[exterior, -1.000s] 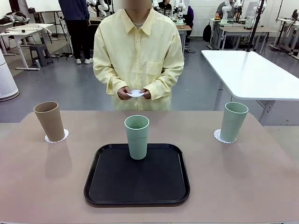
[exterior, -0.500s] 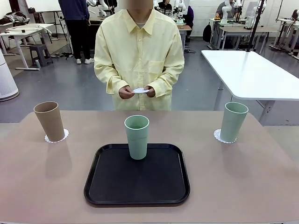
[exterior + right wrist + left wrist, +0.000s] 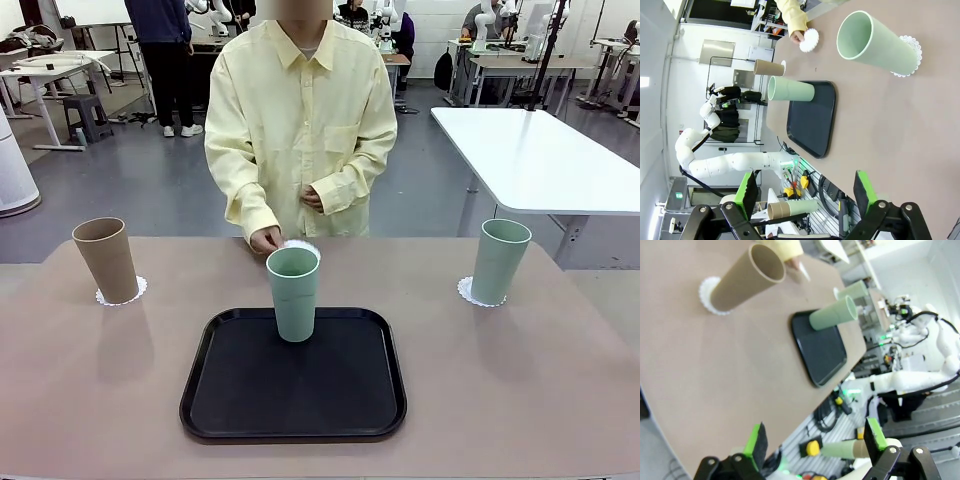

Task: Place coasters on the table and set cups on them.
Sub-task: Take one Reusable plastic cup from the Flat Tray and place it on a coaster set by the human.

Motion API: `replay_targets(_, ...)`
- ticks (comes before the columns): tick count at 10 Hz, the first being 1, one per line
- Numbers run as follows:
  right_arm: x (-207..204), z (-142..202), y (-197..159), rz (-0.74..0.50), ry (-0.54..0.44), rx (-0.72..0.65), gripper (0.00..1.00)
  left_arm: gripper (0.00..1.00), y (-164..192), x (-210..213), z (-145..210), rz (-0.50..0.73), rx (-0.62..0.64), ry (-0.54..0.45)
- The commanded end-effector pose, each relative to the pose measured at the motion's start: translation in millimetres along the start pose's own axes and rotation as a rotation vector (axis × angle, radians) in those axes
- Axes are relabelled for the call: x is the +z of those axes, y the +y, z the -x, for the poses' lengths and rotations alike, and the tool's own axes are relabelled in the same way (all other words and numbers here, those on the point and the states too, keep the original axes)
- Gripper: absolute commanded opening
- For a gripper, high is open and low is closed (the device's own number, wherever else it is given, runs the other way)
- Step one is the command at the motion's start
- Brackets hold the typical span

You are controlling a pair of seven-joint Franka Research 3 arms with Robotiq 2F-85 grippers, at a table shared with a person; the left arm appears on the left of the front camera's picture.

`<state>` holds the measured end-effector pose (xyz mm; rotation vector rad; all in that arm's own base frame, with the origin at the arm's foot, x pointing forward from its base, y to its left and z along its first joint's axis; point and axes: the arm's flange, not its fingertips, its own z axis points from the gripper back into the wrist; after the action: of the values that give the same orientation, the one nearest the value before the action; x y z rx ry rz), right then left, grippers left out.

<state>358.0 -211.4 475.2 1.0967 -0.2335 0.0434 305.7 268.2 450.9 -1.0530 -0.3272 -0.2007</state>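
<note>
Nearest, at the bottom edge of each wrist view, the left gripper (image 3: pixel 816 437) and right gripper (image 3: pixel 806 192) stand with jaws wide apart, holding nothing, as a second ago. At lower centre of the front view the black tray (image 3: pixel 230 400) and the mint cup (image 3: pixel 293 293) standing on it have not moved. Behind that cup, at mid-frame, comes the change: the person's hand (image 3: pixel 266 240), previously at chest height, has come down to the table (image 3: pixel 100 400), carrying the third coaster (image 3: pixel 303 244). It does not lie flat yet, still held in the fingers. Judged from this, the last coaster is being laid, and the tray cup remains to be set on it.

Count, near to far: two grippers; one tray; three cups, namely the one on the tray, a tan cup (image 3: pixel 106 258) at left and a second mint cup (image 3: pixel 499 260) at right; three coasters, the left coaster (image 3: pixel 135 293) and right coaster (image 3: pixel 465 290) each under a cup.
</note>
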Motion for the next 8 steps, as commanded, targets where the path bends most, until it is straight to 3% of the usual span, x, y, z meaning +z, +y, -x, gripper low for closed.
replay_targets(1, -2.8, 1.4, 1.0, 0.001, -0.018, -0.006, 1.00, 1.00, -3.3, 1.2, -0.9, 0.013, 0.012, -0.017)
replay_targets(8, -2.8, 1.4, 1.0, 0.001, -0.018, -0.006, 1.00, 1.00, -3.3, 1.2, -0.9, 0.013, 0.012, -0.017)
